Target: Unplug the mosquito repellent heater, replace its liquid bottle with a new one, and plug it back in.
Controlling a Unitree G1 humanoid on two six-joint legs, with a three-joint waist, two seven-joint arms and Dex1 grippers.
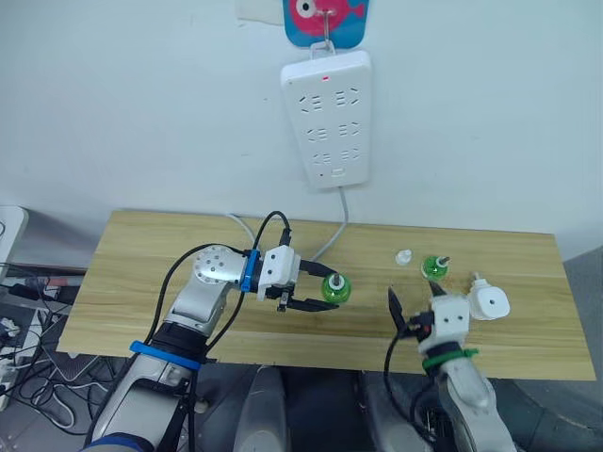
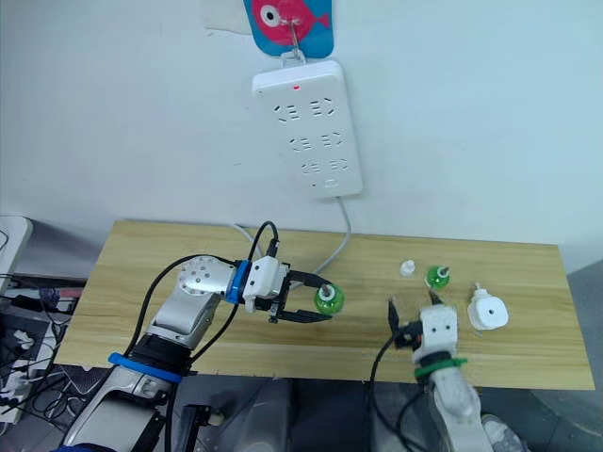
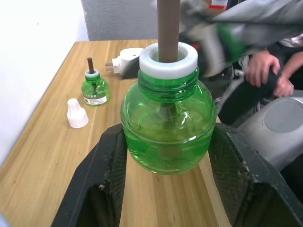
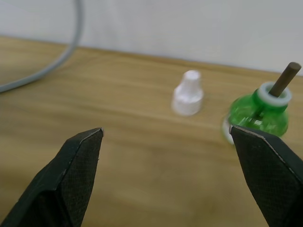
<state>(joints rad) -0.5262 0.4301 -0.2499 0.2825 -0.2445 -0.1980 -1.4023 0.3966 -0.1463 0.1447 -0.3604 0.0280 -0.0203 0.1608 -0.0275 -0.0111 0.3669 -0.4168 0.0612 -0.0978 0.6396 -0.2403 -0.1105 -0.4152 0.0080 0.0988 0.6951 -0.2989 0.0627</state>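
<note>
Nearest the camera, lower right of the head view: right claw point(image 1: 413, 309) hangs over the front of the bench point(image 1: 141, 273), fingers spread apart, nothing between them.

Centre of the frame: left claw point(image 1: 309, 291) has a green bottle point(image 1: 335, 287) between its fingers. In the left wrist view the black pads point(image 3: 113, 161) sit against both sides of the bottle point(image 3: 168, 127), which stands upright with its brown wick point(image 3: 168, 28) rising from a white collar. Looks clamped.

Right side of the bench, further back: the heater point(image 1: 489, 302) lies unplugged, prongs visible in the left wrist view. Just beside it stands a second green bottle point(image 1: 435, 267), and near that a small white cap point(image 1: 403, 256).

Top centre, on the wall: white power strip point(image 1: 328, 118), red light on, cord point(image 1: 332, 235) trailing down onto the bench.

Risks, as judged:
- Smooth rounded bottle could slip or tilt in the pads; open neck would spill liquid.
- Wick could snap if it meets the heater off-centre.
- The two bottles look alike; mixing them up is possible.
- Heater lies loose and may skid when the right claw closes on it.
</note>
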